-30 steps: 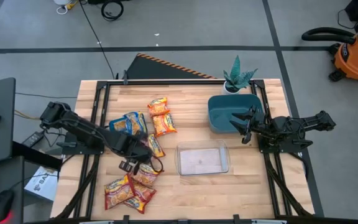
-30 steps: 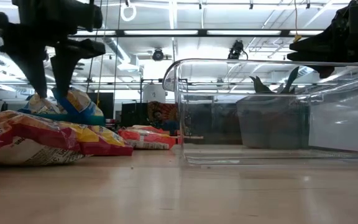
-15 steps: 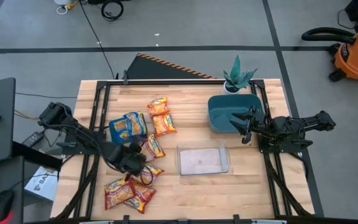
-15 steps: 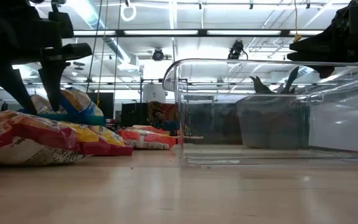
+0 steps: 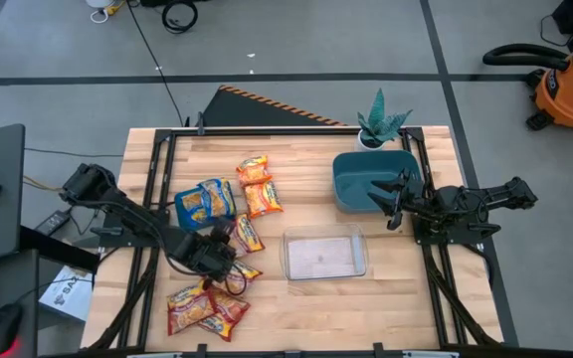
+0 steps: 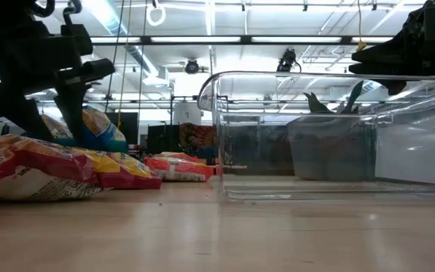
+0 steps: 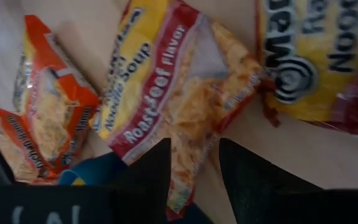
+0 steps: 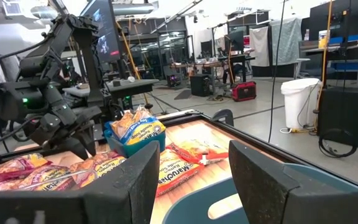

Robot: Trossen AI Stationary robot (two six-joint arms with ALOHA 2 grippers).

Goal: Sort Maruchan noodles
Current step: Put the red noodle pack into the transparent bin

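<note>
Several Maruchan noodle packets lie flat on the table's left half. A blue-trimmed one (image 5: 205,199) and two orange ones (image 5: 258,185) lie farther back; red-trimmed ones (image 5: 207,308) lie near the front edge. My left gripper (image 5: 214,261) is open and points down into the near group. In the left wrist view its fingers stand on either side of a red-trimmed "Roast Beef Flavor" packet (image 7: 173,106). My right gripper (image 5: 391,204) is open and waits over the blue bin (image 5: 361,179). My left gripper (image 7: 207,168) comes from above with one finger (image 7: 148,177) on each side of the red-trimmed packet's lower end (image 7: 188,155), which lies over the edge of a small blue bin. I cannot tell whether the fingers touch it.
A clear plastic container (image 5: 324,253) stands at the table's middle, right of the packets. A potted plant (image 5: 381,124) stands behind the blue bin at the far edge. An orange packet (image 7: 48,118) and another red one (image 7: 316,56) lie close beside the left fingers.
My left gripper has come down lower among the near packets, turning somewhat as it went. The packets and my right arm have stayed where they were.
</note>
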